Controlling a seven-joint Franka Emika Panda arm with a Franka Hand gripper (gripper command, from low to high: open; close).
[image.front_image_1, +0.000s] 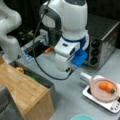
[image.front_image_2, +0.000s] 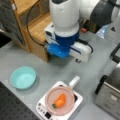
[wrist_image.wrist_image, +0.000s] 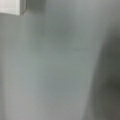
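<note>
Beside the hand (image.front_image_1: 70, 70), state unclear, sits an orange carrot (image.front_image_1: 107, 87) in a pink pan (image.front_image_1: 104, 96); descending carelessly could clip the handle.

Looking down from above in both front views, from different angles, sharing arm (image.front_image_1: 68, 37), pan (image.front_image_1: 103, 90) (image.front_image_2: 60, 100) and tabletop (image.front_image_2: 30, 57). High over bare tabletop (wrist_image.wrist_image: 55, 70) in wrist view.
</note>
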